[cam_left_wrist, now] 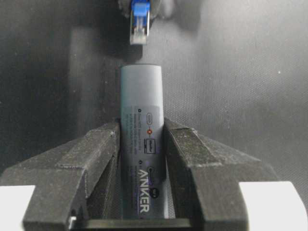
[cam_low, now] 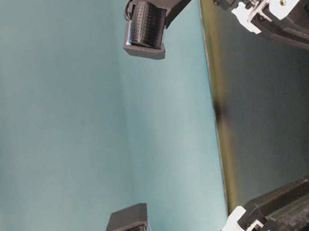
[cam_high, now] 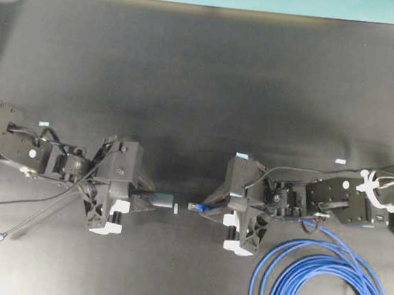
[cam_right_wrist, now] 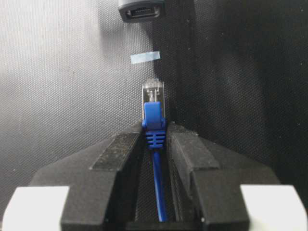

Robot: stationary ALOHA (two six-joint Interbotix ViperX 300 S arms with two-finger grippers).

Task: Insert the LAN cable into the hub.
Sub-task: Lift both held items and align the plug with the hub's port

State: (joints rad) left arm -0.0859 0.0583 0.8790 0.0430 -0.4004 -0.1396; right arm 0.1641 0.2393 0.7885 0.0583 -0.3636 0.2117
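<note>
The right gripper [cam_right_wrist: 155, 132] is closed on the blue boot of the LAN cable [cam_right_wrist: 154, 122], its clear plug projecting straight ahead. Directly beyond the plug, across a short gap, the hub [cam_left_wrist: 141, 144] faces it port-first, clamped lengthwise in the left gripper [cam_left_wrist: 142, 139]. Both long axes appear nearly collinear above the table [cam_high: 203, 85], so the coming move calls for a straight advance.

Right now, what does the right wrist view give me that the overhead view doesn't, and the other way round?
Only the right wrist view shows the hub's open port face. Only the overhead view shows the blue coil, both arms, and the hub's grey lead trailing left. Both show the right gripper shut on the LAN cable behind its plug, with a gap remaining to the hub held by the left gripper.
</note>
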